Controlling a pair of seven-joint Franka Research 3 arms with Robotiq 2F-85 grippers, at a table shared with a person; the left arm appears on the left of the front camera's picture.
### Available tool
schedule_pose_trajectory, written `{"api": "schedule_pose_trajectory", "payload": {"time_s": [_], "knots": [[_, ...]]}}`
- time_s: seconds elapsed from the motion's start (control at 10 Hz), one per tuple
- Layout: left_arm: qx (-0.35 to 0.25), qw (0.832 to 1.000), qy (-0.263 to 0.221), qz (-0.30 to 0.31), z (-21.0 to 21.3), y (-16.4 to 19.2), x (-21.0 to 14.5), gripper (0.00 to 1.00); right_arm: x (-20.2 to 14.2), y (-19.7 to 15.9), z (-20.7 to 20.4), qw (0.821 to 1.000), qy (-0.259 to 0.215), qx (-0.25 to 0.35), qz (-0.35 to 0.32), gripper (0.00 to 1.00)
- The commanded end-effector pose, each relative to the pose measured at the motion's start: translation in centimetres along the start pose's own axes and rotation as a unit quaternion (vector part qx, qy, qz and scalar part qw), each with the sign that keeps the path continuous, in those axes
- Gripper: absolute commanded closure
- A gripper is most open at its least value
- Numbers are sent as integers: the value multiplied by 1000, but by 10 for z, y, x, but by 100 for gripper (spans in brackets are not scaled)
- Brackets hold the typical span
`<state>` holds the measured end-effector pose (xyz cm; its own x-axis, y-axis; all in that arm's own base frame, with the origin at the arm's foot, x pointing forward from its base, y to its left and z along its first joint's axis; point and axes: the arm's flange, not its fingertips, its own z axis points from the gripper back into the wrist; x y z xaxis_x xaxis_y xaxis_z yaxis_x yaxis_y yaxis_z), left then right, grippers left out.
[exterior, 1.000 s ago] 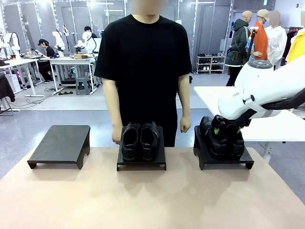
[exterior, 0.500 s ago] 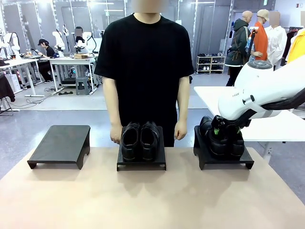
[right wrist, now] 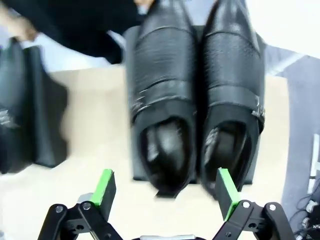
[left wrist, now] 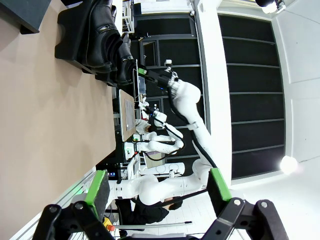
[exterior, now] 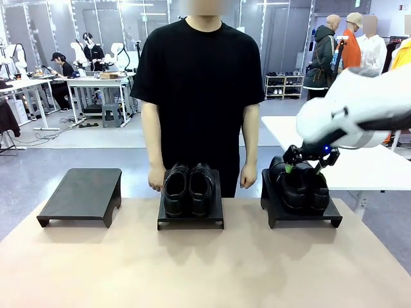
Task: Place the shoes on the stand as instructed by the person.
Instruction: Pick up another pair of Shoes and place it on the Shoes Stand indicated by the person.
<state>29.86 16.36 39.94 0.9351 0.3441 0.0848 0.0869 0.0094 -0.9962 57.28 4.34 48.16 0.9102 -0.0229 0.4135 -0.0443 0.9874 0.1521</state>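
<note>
**Q:** Along the table's far edge [exterior: 212,269], what sits where?

**A:** Person [exterior: 199,83] behind; empty left stand [exterior: 82,192]; one pair of shoes [exterior: 187,189] on the middle stand [exterior: 191,218], another pair [exterior: 299,187] on the right stand [exterior: 302,215].

**Q:** And the grippers?

**A:** Right gripper [right wrist: 165,192] hovers spread wide above the right pair, holding nothing; left gripper [left wrist: 155,192] likewise wide. Best lift straight up, clear of the heels.

Three stands in row along bench [exterior: 192,269] far edge. Left stand [exterior: 82,194] near far-left corner. Middle stand [exterior: 191,215] carries shoe pair [exterior: 188,188]. Right stand [exterior: 302,215] carries second pair [exterior: 300,188]. Person [exterior: 200,96] behind far edge, centre.
</note>
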Motion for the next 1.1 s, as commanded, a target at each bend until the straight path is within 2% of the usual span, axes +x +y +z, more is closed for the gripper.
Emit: {"api": "schedule_pose_trajectory", "payload": {"time_s": [0.0, 0.1, 0.3, 0.4, 0.5, 0.7, 0.9, 1.0], "knots": [[-3, 1000, 5, -5, 1, -1, -5, 0, -19, -31, 59, 998, 24, 63, -19, 0], [-3, 1000, 5, -5, 1, -1, -5, 0, -32, -53, 80, 992, 47, 111, -39, 0], [-3, 1000, 5, -5, 1, -1, -5, 0, -68, -101, 108, 969, 92, 218, -70, 0], [-3, 1000, 5, -5, 1, -1, -5, 0, -90, -130, 118, 952, 109, 273, -82, 0], [-3, 1000, 5, -5, 1, -1, -5, 0, -119, -168, 124, 923, 137, 346, -95, 0], [-3, 1000, 5, -5, 1, -1, -5, 0, -174, -231, 129, 875, 112, 455, -121, 0], [-3, 1000, 5, -5, 1, -1, -5, 0, -238, -262, 123, 852, 84, 497, -139, 0], [-3, 1000, 5, -5, 1, -1, -5, 0, -266, -267, 118, 848, 80, 500, -153, 0]]}}
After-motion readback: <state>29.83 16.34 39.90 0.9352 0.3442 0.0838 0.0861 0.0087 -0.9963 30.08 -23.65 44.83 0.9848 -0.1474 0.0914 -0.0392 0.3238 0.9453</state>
